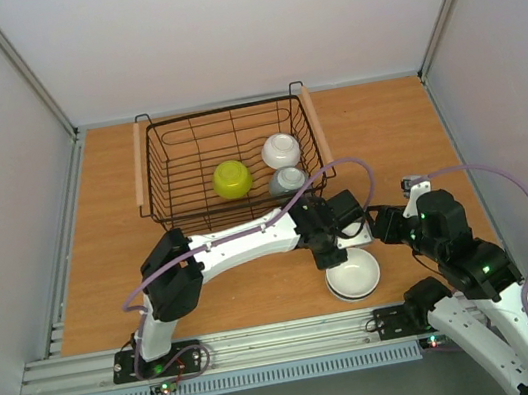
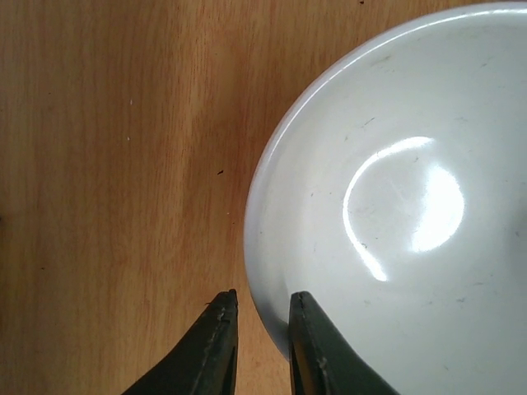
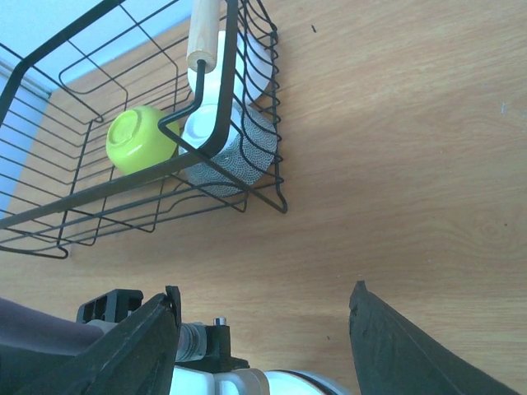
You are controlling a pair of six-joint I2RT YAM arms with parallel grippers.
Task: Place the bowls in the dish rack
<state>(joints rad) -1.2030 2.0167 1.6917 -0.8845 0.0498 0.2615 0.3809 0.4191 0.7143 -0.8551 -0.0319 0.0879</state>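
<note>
Wooden table (image 1: 118, 232) seen from above, two robot arms bolted at the near edge. A black wire dish rack (image 1: 221, 123) w/ light wood handles (image 1: 140, 167) sits at the far middle.

Inside the rack, right half:
- a yellow-green bowl (image 1: 232, 178) near the centre
- a plain white bowl (image 1: 280, 149) by the right wall
- a grey-blue patterned bowl (image 1: 288, 181) just in front of the plain white one, touching it

From the right wrist cam, the plain white and patterned bowls lean against the rack's right wall, undersides showing.

Near the table's front edge, right of centre and apart from the rack, is a stack of white bowls (image 1: 353, 276), upright. It looks like two nested bowls, but the count isn't certain.

The left arm reaches across to the right, and the left gripper (image 2: 259, 300) hangs over the stack's far-left rim. Its fingers (image 2: 216, 350) are only a narrow slit apart. One is outside the top bowl, one is over its inside, and the rim sits in the gap. A sliver of wood shows btwn the outer finger and the rim, so I can't tell whether it's pinching.

The right gripper (image 3: 265, 288) is just beyond and right of the stack, high over bare wood. Its fingers are spread wide, holding nothing, and it points toward the rack.
</note>
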